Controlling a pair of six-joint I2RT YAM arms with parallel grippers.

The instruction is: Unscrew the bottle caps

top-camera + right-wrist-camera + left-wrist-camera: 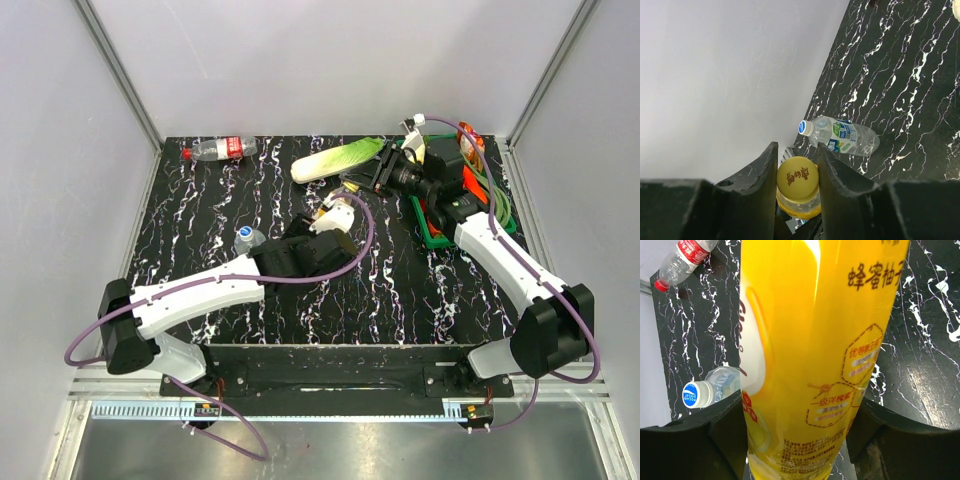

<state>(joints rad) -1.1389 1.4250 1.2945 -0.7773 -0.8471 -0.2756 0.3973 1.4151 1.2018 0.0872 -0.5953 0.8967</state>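
Juice bottle [810,360]: mid-bench [400,290], body clamped in the left hand [797,427]. Yellow cap [797,179]: on that bottle, pinched by the right hand [797,167]. Step: probably loosening this cap. Next: twist the right wrist, left grip firm. White-capped bottle [840,135], red-capped bottle [222,149]: lying apart, untouched.

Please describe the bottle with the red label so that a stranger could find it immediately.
On the black marbled table, look at the far left corner. A clear bottle lies there on its side, alone. Only it has a red label and red cap; the other clear bottle has a white cap.
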